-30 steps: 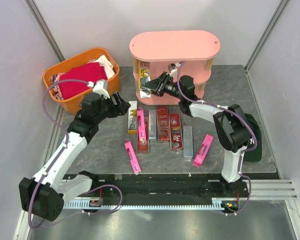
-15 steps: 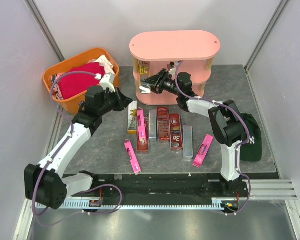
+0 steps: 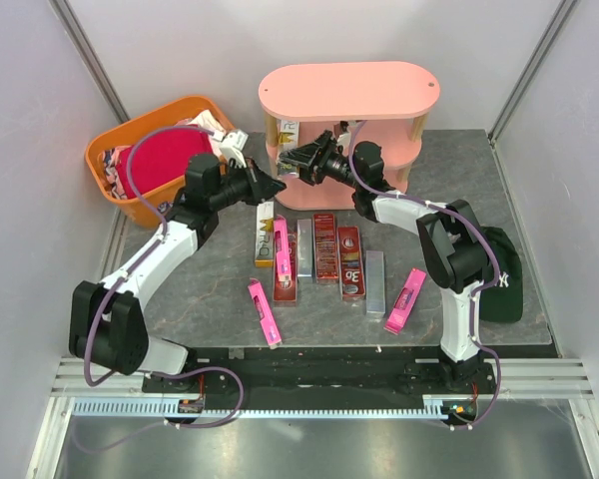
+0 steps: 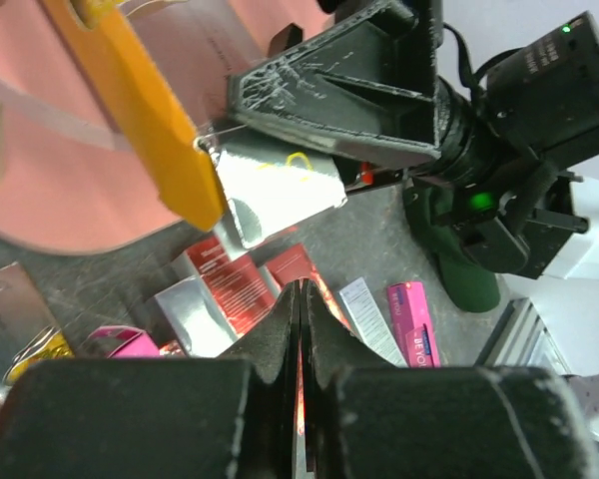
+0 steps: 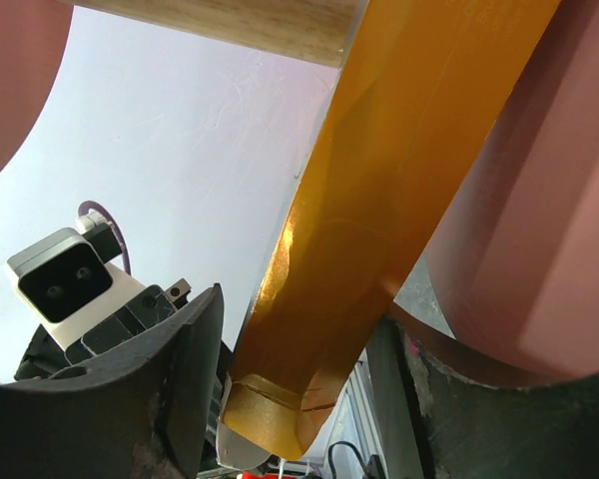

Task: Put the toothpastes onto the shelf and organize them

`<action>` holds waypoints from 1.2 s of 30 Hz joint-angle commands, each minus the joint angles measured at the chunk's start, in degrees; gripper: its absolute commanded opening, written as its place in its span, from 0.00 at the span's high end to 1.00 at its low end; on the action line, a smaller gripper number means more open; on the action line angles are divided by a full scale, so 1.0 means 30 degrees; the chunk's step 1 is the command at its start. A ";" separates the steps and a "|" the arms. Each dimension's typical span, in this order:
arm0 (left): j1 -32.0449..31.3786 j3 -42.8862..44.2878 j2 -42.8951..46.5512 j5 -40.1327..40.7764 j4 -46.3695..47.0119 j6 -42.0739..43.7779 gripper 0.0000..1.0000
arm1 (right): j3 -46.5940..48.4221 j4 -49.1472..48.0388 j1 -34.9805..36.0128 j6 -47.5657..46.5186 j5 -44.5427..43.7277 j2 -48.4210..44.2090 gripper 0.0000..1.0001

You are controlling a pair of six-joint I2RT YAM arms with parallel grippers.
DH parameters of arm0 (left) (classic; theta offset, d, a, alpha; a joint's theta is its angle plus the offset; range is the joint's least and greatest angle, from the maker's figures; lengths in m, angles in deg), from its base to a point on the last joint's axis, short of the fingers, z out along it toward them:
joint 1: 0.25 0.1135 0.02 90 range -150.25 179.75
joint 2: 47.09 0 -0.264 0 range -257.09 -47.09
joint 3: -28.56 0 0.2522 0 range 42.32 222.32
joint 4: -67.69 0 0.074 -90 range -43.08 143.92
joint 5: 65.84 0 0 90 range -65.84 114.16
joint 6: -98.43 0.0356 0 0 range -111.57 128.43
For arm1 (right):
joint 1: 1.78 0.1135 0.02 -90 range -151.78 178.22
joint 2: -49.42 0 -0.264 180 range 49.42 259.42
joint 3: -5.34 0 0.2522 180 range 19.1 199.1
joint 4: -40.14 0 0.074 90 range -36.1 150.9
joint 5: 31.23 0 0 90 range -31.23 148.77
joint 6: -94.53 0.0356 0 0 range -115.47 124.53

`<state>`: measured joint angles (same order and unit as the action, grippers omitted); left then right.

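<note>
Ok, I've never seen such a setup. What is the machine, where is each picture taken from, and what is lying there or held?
A left arm and right arm, both robots, are bolted at the table's near edge. One picture looks down from above and behind them; the other two come from a camera on each wrist. On the table: a pink shelf, a row of toothpaste cartons and an orange basket. The left jaws are shut on nothing. A gold carton sits between the right jaws at the shelf; whether they grip it is unclear.
</note>
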<state>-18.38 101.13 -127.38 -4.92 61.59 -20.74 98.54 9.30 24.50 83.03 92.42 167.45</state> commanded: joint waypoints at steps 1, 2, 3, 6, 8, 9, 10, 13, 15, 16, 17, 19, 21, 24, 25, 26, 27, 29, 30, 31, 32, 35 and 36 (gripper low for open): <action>-0.0138 0.1109 -0.1007 -0.1699 0.2393 -0.1087 0.98 | 0.0211 0.0363 -0.0323 -0.0502 -0.0552 -0.0498 0.34; -0.0167 0.1169 -0.1184 -0.1848 0.2630 -0.1378 0.98 | 0.0123 0.0509 -0.0352 -0.0560 -0.0581 -0.0527 0.33; -0.0138 0.1285 -0.1417 -0.1994 0.2777 -0.1526 0.98 | 0.0064 0.0598 -0.0353 -0.0677 -0.0639 -0.0644 0.32; -0.0167 0.1988 -0.2530 -0.2201 0.2691 -0.1761 0.98 | -0.0199 0.0716 -0.0382 -0.0766 -0.0698 -0.0879 0.30; -0.0167 0.2195 -0.2942 -0.1909 0.2661 -0.1849 0.98 | -0.0376 0.0774 -0.0411 -0.0795 -0.0699 -0.0996 0.29; -0.0138 0.2195 -0.3001 -0.1734 0.2748 -0.1821 0.98 | -0.0463 0.0804 -0.0411 -0.0795 -0.0641 -0.1026 0.28; -0.0167 0.2108 -0.3002 -0.1500 0.2952 -0.1994 0.98 | -0.0522 0.0891 -0.0411 -0.0911 -0.0611 -0.1084 0.27; -0.0167 0.2281 -0.3235 -0.1235 0.3276 -0.2113 0.98 | -0.0844 0.1271 -0.0411 -0.1291 -0.0552 -0.1406 0.25; -0.0167 0.2429 -0.3587 -0.1234 0.3363 -0.2171 0.98 | -0.1078 0.1682 -0.0411 -0.1468 -0.0552 -0.1698 0.23; -0.0167 0.2574 -0.3704 -0.1292 0.3364 -0.2288 0.98 | -0.1166 0.1770 -0.0440 -0.1556 -0.0465 -0.1758 0.21; -0.0167 0.2605 -0.3908 -0.1322 0.3480 -0.2347 0.98 | -0.1225 0.1916 -0.0441 -0.1673 -0.0435 -0.1990 0.21; -0.0167 0.2692 -0.4056 -0.1380 0.3832 -0.2610 0.98 | -0.1459 0.2150 -0.0411 -0.1878 -0.0406 -0.2138 0.19; -0.0167 0.2809 -0.4377 -0.1497 0.3921 -0.2728 0.98 | -0.1664 0.2444 -0.0411 -0.2113 -0.0318 -0.2344 0.17; -0.0167 0.3044 -0.4758 -0.1615 0.4067 -0.2933 0.98 | -0.1840 0.2649 -0.0411 -0.2318 -0.0201 -0.2578 0.15; -0.0167 0.3102 -0.4789 -0.1615 0.4183 -0.3021 0.98 | -0.1899 0.2708 -0.0411 -0.2377 -0.0172 -0.2666 0.14; -0.0167 0.3132 -0.4847 -0.1615 0.4272 -0.3079 0.98 | -0.1987 0.2911 -0.0411 -0.2464 -0.0142 -0.2840 0.13; -0.0167 0.3132 -0.4906 -0.1615 0.4360 -0.3138 0.98 | -0.2191 0.2971 -0.0411 -0.2610 -0.0142 -0.2929 0.13; -0.0138 0.3307 -0.5023 -0.1673 0.4390 -0.3139 0.98 | -0.2396 0.3264 -0.0411 -0.2757 -0.0113 -0.3279 0.11; -0.0138 0.3424 -0.5052 -0.1703 0.4419 -0.3168 0.98 | -0.2601 0.3381 -0.0411 -0.2932 -0.0113 -0.3427 0.10; -0.0167 0.3425 -0.5082 -0.1703 0.4390 -0.3168 0.98 | -0.2719 0.3759 -0.0411 -0.3079 -0.0142 -0.3544 0.09; -0.0167 0.3425 -0.5053 -0.1703 0.4390 -0.3168 0.98 | -0.2807 0.4256 -0.0411 -0.3399 -0.0200 -0.3893 0.08; -0.0167 0.3309 -0.5081 -0.1703 0.4593 -0.3372 0.98 | -0.3129 0.6102 -0.0411 -0.4689 -0.0697 -0.4713 0.04; -0.0196 0.3279 -0.5140 -0.1906 0.4653 -0.3489 0.98 | -0.3333 0.6513 -0.0411 -0.4982 -0.0815 -0.4920 0.03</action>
<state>-18.75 109.10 -142.20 -9.21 71.99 -28.87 90.45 20.73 23.80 73.01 91.74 156.96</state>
